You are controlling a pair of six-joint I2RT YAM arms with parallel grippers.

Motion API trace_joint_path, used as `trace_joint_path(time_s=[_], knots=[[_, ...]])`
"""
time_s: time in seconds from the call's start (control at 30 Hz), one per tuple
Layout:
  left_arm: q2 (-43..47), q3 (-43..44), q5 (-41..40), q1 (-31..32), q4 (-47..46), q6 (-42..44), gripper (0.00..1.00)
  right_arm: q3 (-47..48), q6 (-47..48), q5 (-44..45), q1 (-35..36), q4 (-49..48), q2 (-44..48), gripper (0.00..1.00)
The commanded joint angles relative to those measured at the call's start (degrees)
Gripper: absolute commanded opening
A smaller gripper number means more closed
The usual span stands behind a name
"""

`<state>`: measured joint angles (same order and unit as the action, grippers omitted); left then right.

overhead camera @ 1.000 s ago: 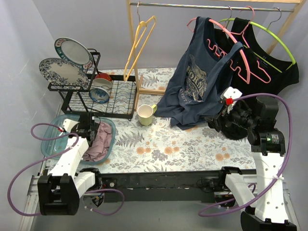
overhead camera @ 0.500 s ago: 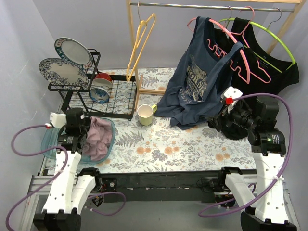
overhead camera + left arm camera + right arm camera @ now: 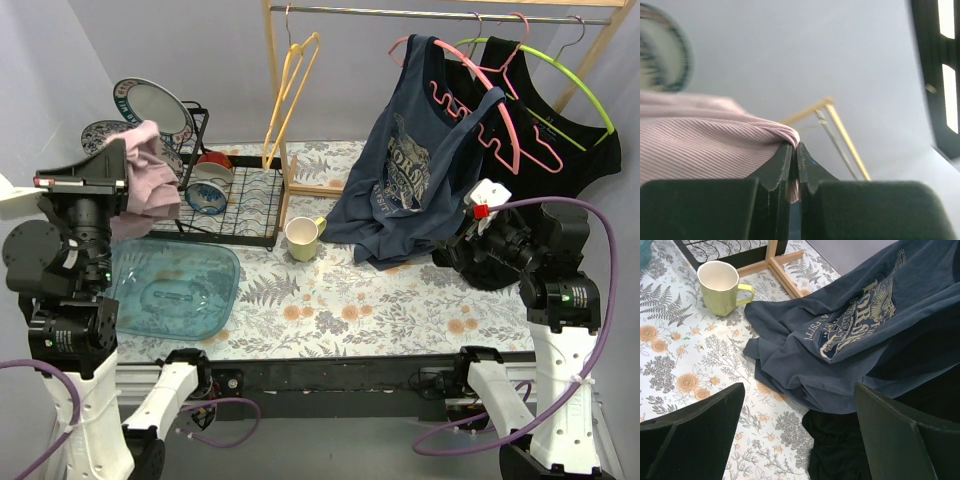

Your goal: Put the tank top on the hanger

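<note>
The dusty-pink tank top (image 3: 148, 180) hangs bunched in the air at the far left, in front of the plates. My left gripper (image 3: 122, 172) is raised high and shut on a fold of it. In the left wrist view the ribbed pink tank top (image 3: 700, 142) is pinched between the closed jaws of the left gripper (image 3: 796, 152). The yellow-orange hanger (image 3: 290, 92) hangs bare on the rail, well to the right of the tank top. Low at the right, my right gripper (image 3: 468, 232) stands open, and the right wrist view shows the right gripper (image 3: 800, 435) holding nothing above the garments' hems.
A blue tray (image 3: 170, 290) lies below the left arm. Behind it stands a black dish rack (image 3: 240, 205) with plates and bowls, then a yellow-green mug (image 3: 302, 238). A navy printed top (image 3: 410, 180) and a black top (image 3: 560, 150) hang on the rail's right, reaching the table.
My left gripper shut on the tank top in the blue tray and lifted it up and to the left, leaving the tray bare. The right arm has hardly moved.
</note>
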<state>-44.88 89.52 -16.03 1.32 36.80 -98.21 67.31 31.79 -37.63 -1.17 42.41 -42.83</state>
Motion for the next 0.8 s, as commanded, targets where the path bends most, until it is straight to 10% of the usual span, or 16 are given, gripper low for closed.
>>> trace_joint_path(time_s=[0.0, 0.37, 0.77], knots=[[-4.3, 5.0, 20.6, 2.5, -11.1, 3.5, 0.00, 2.2, -0.7, 0.5, -0.3, -1.6, 0.5, 0.98], [-4.2, -4.9, 52.7, 10.8, -43.3, -5.0, 0.00, 2.0, 0.8, 4.8, -0.3, -2.2, 0.6, 0.99], [-7.1, -19.5, 61.7, 27.0, -41.0, 1.0, 0.00, 0.8, 0.0, 5.6, -0.3, -2.8, 0.2, 0.98]])
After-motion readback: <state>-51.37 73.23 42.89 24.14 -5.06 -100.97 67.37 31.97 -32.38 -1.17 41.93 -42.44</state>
